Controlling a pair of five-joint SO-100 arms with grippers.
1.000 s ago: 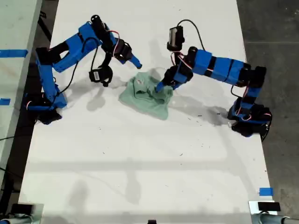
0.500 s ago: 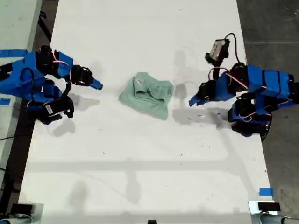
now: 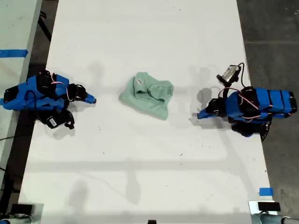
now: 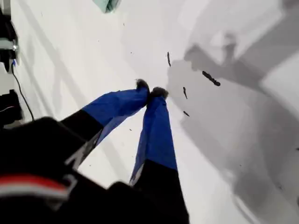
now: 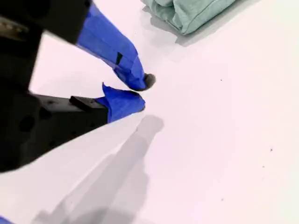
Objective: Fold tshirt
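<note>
Both arms had pulled further back from the cloth since half a second earlier, folding down low toward their bases at either side of the white table [image 3: 140, 177].

My first gripper [image 3: 200, 114] [image 4: 149, 88] lay at the exterior view's right, pointing toward the middle. Its jaws were pressed together tip to tip and held nothing, just above a few dark specks on the tabletop.

My second gripper [image 3: 93, 99] [image 5: 145, 92] lay at the exterior view's left, also pointing inward. Its jaws were drawn almost together with only a sliver between the tips, and they were empty.

The tshirt [image 3: 147, 95] [image 4: 106, 4] [image 5: 196, 11] sat between them near the table's middle, well apart from both grippers. It was bunched into a small rumpled bundle, with its white label [image 3: 138, 82] showing on top. It had not shifted.
</note>
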